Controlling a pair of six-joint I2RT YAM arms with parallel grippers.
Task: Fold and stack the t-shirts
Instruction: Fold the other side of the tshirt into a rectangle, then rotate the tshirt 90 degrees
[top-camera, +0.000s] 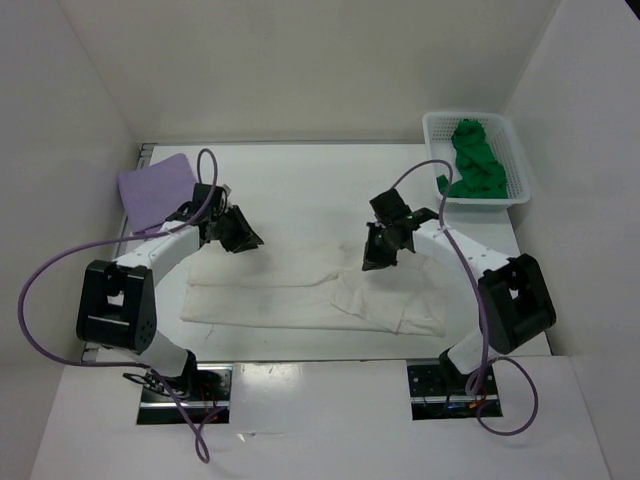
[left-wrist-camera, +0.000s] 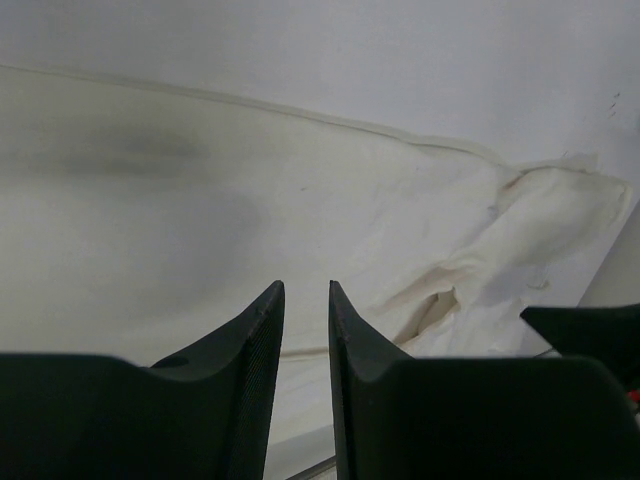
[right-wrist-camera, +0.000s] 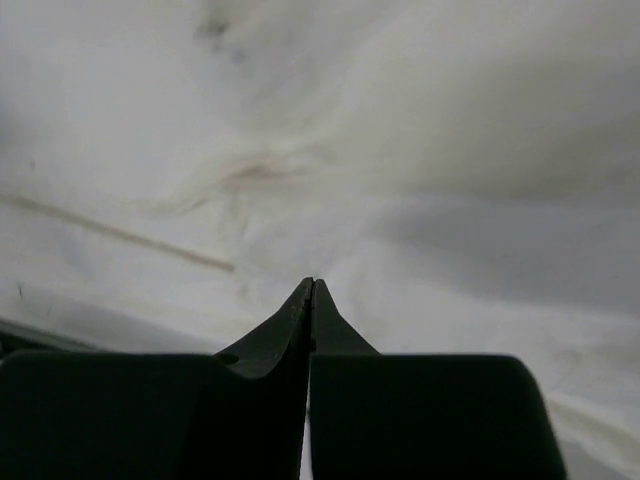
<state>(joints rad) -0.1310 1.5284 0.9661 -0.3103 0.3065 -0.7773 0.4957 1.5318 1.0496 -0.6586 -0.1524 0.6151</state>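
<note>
The cream white t-shirt (top-camera: 310, 295) lies partly folded as a long band across the near middle of the table, its right end rumpled. My left gripper (top-camera: 240, 238) hovers just above its far left edge, jaws slightly open and empty; the left wrist view shows the gripper (left-wrist-camera: 307, 285) over the cloth (left-wrist-camera: 300, 190). My right gripper (top-camera: 378, 258) is shut on nothing above the shirt's far right edge; the right wrist view shows the gripper (right-wrist-camera: 312, 281) over the cloth (right-wrist-camera: 250, 170). The lavender t-shirt (top-camera: 155, 190) lies folded at the far left. The green t-shirt (top-camera: 475, 160) is bunched in the basket.
A white plastic mesh basket (top-camera: 520, 190) stands at the far right corner. White walls close in the table on the left, back and right. My right gripper's tip shows in the left wrist view (left-wrist-camera: 580, 325).
</note>
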